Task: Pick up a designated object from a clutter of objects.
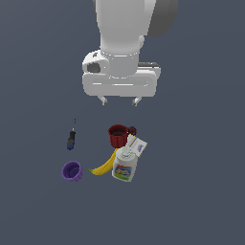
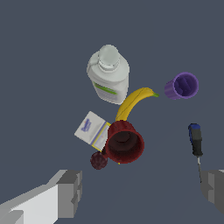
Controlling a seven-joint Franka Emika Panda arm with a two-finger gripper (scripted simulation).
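**Fingers spread wide above the heap, plum-sized ball not yet reached**

Fingers hang open and empty over the pile, one short tip to each side with a broad gap between; in the wrist view the two grey pads sit at the frame's edges, nothing between them.

From where I stand, the target is the maroon ball, a small dark, slightly bumpy sphere lying on the table. It is pressed right up beside the red mug and just next to the white-blue box. In the exterior view most of it shows beside the mug's rim, on the exterior view's right.

I would guess it is light and fairly firm, like a plum, with a round skin that could squirt out of a pinch or roll if nudged. The best hold looks to be across its widest part, pads on opposite sides. The trouble is room: the mug blocks one flank and the box crowds another, so the pinch line should run along the free sides, and one finger must slip into the narrow space without knocking the mug.

Relative to the fingers, the ball lies lower down and off-centre, nearer one pad than the other; they are well apart from it yet. The yellow banana, white labelled bottle, purple cup and small screwdriver all lie clear of the ball.
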